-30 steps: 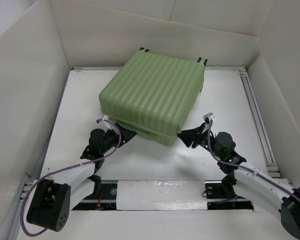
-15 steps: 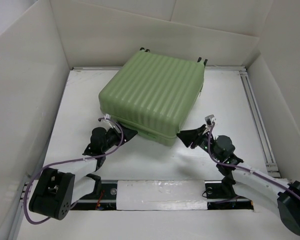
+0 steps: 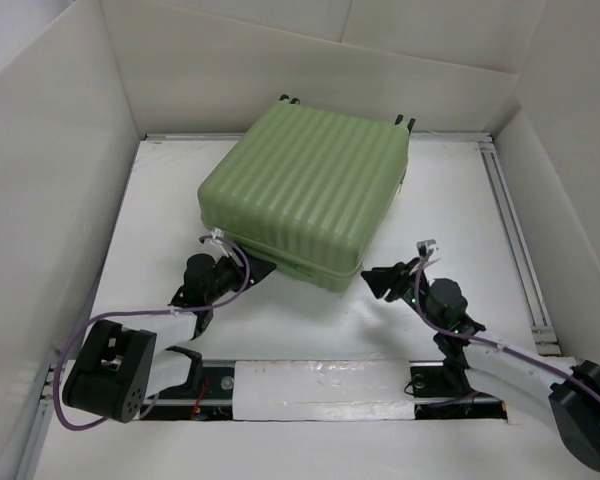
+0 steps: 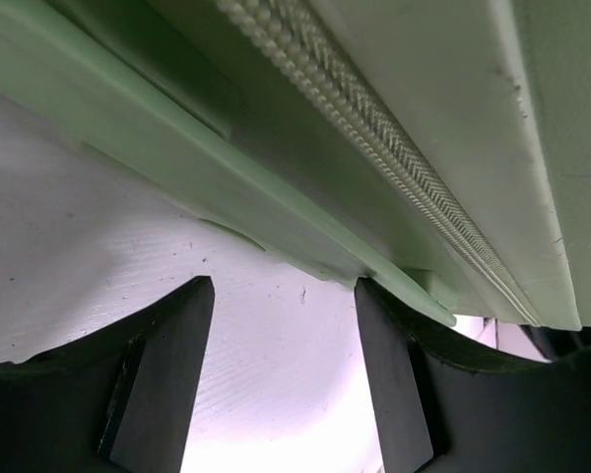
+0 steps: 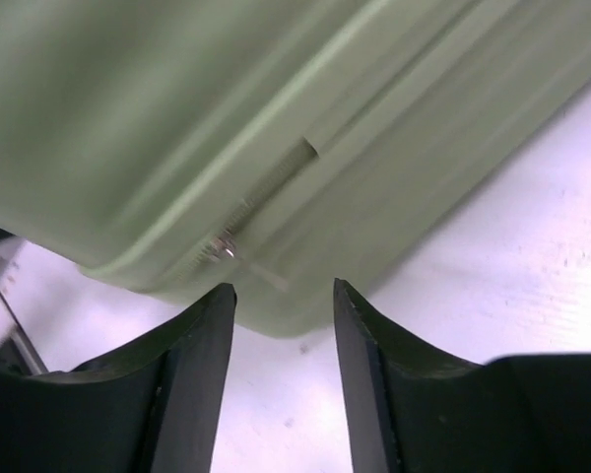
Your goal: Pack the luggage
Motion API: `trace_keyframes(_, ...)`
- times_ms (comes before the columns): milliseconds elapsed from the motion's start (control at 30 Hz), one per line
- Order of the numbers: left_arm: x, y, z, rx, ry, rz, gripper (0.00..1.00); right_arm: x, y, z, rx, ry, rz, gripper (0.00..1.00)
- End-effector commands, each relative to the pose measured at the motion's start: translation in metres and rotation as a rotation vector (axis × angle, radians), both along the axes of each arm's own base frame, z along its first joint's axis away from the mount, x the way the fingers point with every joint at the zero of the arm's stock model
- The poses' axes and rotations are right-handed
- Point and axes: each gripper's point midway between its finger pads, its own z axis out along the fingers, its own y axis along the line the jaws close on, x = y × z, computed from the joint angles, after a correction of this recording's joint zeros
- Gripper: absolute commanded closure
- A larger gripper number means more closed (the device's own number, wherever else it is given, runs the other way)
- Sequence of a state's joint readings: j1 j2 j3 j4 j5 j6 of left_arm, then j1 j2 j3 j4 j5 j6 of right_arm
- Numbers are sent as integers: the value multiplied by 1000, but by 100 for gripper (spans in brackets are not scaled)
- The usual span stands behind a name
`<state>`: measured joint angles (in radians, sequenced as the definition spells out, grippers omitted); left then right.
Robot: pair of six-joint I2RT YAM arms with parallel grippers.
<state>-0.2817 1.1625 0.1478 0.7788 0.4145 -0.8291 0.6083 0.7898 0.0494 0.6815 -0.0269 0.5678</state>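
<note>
The luggage, a pale green ribbed suitcase, lies shut and flat on the white table. My left gripper sits low at its near-left edge. In the left wrist view the gripper is open over bare table, and its right finger touches the underside of the luggage's rim, below the zipper. My right gripper stands just off the near corner. In its own view it is open and empty, facing the luggage and a small metal zipper pull.
White cardboard walls enclose the table on the left, back and right. A metal rail runs along the right side. The arms' mounting bar lies along the near edge. Purple cables trail from both wrists.
My right gripper has backed a little away from the luggage's near corner and opened slightly. The left arm has folded lower while its gripper stays at the edge, jaws a bit narrower.
</note>
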Motion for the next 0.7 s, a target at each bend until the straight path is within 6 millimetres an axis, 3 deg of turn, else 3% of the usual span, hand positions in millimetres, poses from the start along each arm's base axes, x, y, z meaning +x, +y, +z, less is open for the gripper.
trace_keyframes(0,21,-6,39,-49,-141,5,44,7,10,11,-19,-47,46,51)
trace_keyframes(67,20,-8,39,-51,-141,-3,44,9,18,13,-41,-56,90,52)
trace_keyframes(133,20,-8,39,-51,-141,-3,44,13,20,2,-72,-37,104,54)
trace_keyframes(367,10,-9,50,-71,-176,-35,44,21,31,9,-74,-65,147,57)
trace_keyframes(667,12,-1,43,-7,-170,-3,36,25,22,19,-106,-85,88,53)
